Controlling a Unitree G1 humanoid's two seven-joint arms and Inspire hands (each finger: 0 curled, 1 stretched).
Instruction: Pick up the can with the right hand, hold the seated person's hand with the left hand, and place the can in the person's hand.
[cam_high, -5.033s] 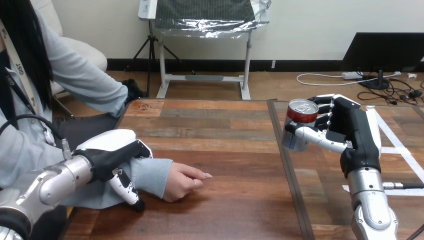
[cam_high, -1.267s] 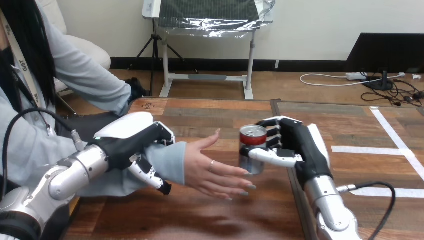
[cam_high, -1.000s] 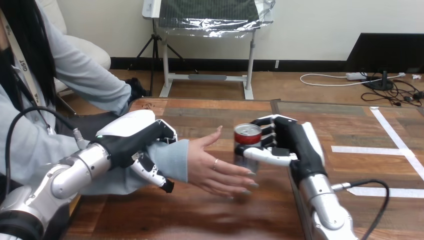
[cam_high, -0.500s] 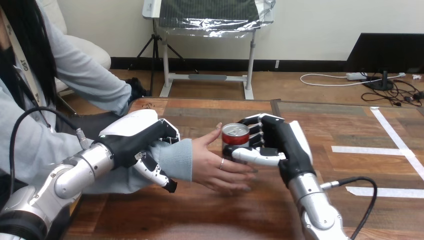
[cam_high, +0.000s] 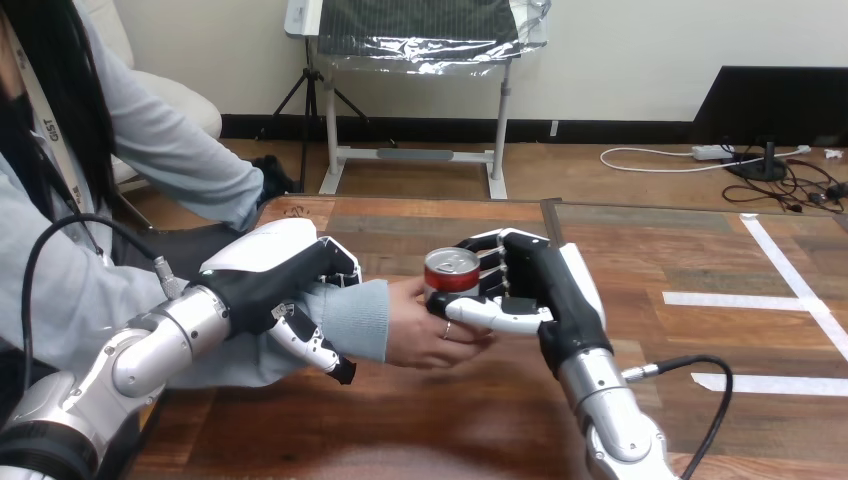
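**A:** Centre of the frame: the can (cam_high: 452, 272) is upright in the right hand (cam_high: 535, 300). The fingers (cam_high: 492, 262) wrap behind it and the thumb lies across its front. That's a full grip!

**B:** And the left hand (cam_high: 262, 285)?

**A:** Left of centre, curled round the person's wrist (cam_high: 355, 315) over the pale sleeve, fingers on top and thumb beneath. It's a proper hold, not just a touch.

**B:** So the pick-up is done and the wrist is held. What about the delivery?

**A:** It's right at the handover. The person's hand (cam_high: 420, 335) is on edge above the worktop (cam_high: 420, 430), round the can's side. Its fingers are curling around the can's lower half and touching the robot's thumb.

**B:** Is the can's base resting on the person's hand?

**A:** I can't tell. The thumb and the person's fingers hide the bottom edge. Both hands are on the can, that much is plain.

**B:** So what's left?

**A:** By my reading, only the release. The right hand opens and draws back toward the right of the frame, leaving the can with the person. Until those fingers loosen, I'd say the can isn't placed yet.
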